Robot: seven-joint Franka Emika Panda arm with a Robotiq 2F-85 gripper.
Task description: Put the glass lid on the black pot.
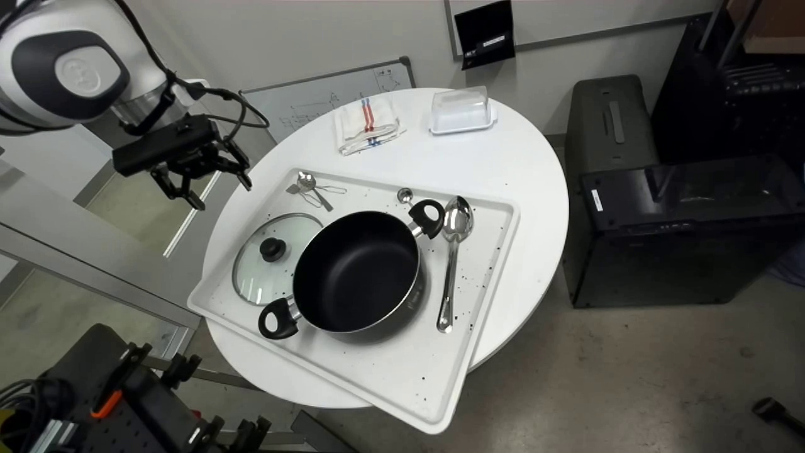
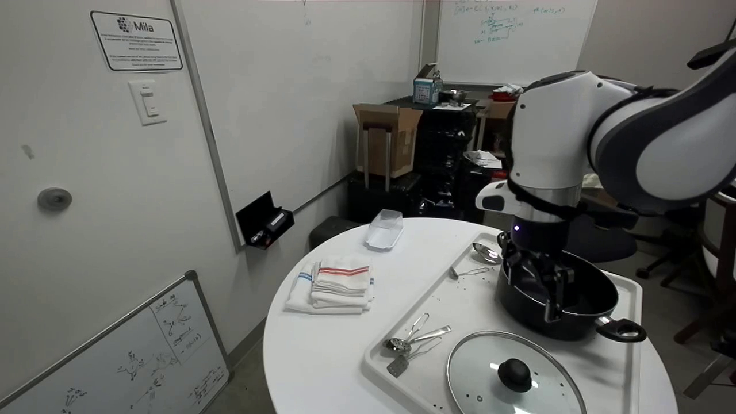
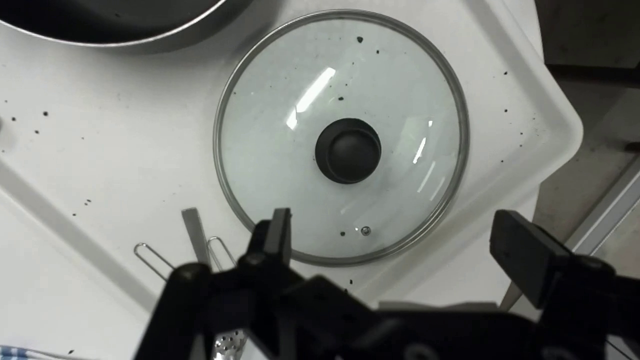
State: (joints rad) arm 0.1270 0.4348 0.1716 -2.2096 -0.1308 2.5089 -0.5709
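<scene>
The glass lid (image 1: 259,277) lies flat on the tray with its black knob up, beside the black pot (image 1: 358,270). The lid also shows in an exterior view (image 2: 480,368) and whole in the wrist view (image 3: 280,150), with a gap between it and the pot (image 3: 100,20). The pot stands upright and uncovered; in an exterior view (image 2: 517,305) the gripper hides part of it. My gripper (image 1: 225,197) is open and empty, raised above the table. In the wrist view the open fingers (image 3: 392,220) are wide apart, with the lid's knob ahead of them.
The white tray (image 1: 402,396) sits on a round white table (image 1: 534,189). A large metal spoon (image 1: 449,264) lies beyond the pot, and small metal utensils (image 1: 311,187) lie near the lid. Folded towels (image 1: 366,123) and a clear-lidded dish (image 1: 462,113) stand on the table.
</scene>
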